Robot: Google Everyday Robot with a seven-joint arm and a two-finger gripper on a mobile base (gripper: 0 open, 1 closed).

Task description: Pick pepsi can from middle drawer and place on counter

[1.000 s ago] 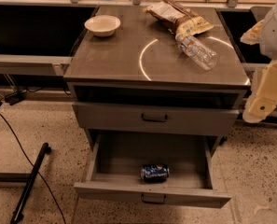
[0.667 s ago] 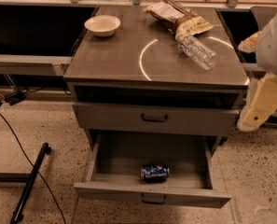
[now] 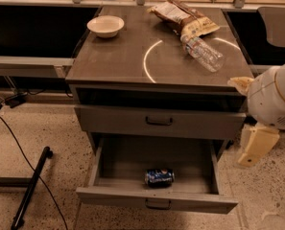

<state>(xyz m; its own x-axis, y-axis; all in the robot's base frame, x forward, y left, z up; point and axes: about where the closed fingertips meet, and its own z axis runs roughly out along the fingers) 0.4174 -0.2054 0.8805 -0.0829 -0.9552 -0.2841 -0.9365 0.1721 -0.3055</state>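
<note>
The pepsi can [image 3: 159, 177] lies on its side near the front of the open drawer [image 3: 151, 199], the lowest one of the grey cabinet. The drawer above it [image 3: 159, 121] is closed. The counter [image 3: 118, 56] is the cabinet's glossy grey-brown top with pale arcs. My arm comes in at the right edge as a white rounded body [image 3: 276, 99]. My gripper [image 3: 251, 156] hangs as a pale beige piece to the right of the open drawer, above can height and apart from the can. It holds nothing that I can see.
On the counter stand a white bowl [image 3: 105, 25] at the back left, a snack bag [image 3: 183, 16] at the back and a clear plastic bottle [image 3: 203, 52] lying on the right. A dark pole [image 3: 31, 186] and cables lie on the floor at the left.
My arm has moved down along the cabinet's right side, from counter height to beside the open drawer. The can and the drawer have not moved.
</note>
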